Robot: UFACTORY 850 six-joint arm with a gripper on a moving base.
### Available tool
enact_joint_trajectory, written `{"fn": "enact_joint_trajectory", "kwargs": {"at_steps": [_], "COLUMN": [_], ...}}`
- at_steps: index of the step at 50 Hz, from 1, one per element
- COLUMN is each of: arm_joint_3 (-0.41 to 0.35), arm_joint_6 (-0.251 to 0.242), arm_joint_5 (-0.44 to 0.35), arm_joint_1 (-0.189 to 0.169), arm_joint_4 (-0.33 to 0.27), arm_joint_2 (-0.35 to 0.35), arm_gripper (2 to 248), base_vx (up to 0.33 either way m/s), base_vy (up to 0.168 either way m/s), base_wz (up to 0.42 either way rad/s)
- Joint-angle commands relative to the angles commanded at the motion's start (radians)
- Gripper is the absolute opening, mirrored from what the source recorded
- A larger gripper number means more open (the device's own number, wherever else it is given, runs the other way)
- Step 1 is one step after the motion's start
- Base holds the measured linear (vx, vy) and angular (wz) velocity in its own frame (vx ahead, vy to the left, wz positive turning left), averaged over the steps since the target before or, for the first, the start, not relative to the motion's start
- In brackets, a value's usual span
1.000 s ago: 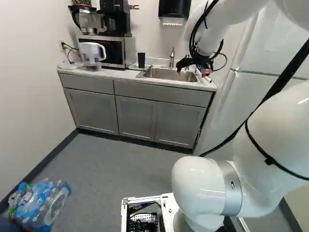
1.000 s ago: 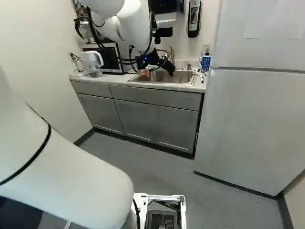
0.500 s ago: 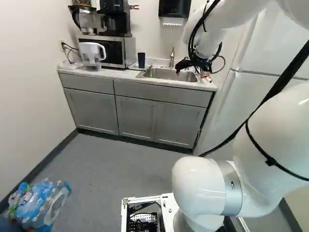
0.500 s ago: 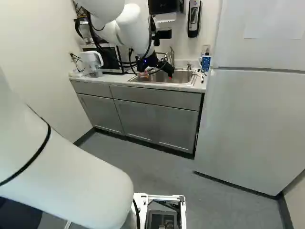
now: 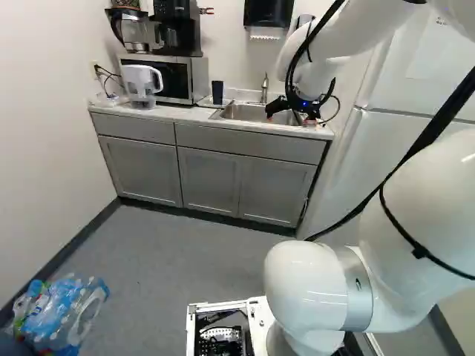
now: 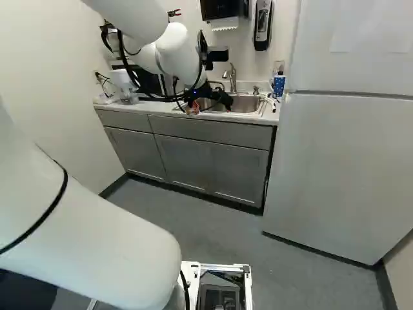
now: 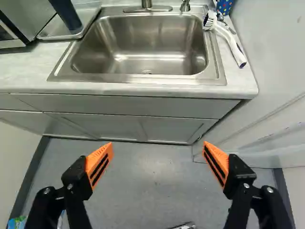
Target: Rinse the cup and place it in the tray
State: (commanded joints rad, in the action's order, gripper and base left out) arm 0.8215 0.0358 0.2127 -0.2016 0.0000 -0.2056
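Jaws and arm have dropped a little since the last frame, sliding slightly leftward in the left base view; base hasn't moved. Dark cup and tray haven't shifted.

Jaws are spread wide — orange pads well apart, nothing between them. Dark cup stands upright on the tray, long axis vertical, between sink and microwave. From the jaws it lies ahead and off to the microwave side, past the sink's corner. Wrist points at the sink and cabinet front, not at the cup.

Placing looks done; can't tell if the rinse is. If so, next move is just a clean retreat. If the cup needs rinsing, jaws have to go across and forward — lined up on its side walls. Watch the microwave crowding the tray, and the faucet behind the sink. A knock could tip that tall cup.

Other end of the counter: white brush beside the sink, blue patterned cup behind it. Fridge borders that end.
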Motion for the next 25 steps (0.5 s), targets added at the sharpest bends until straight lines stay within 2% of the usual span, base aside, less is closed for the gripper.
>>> {"fn": "enact_joint_trajectory", "kwargs": {"at_steps": [25], "arm_joint_3": [-0.135], "arm_joint_6": [-0.007], "arm_joint_5": [-0.200], "arm_joint_1": [0.037], "arm_joint_4": [0.000], "arm_joint_2": [-0.014], "arm_gripper": [247], "base_vx": [0.000], "base_vy": [0.000], "base_wz": [0.000]}}
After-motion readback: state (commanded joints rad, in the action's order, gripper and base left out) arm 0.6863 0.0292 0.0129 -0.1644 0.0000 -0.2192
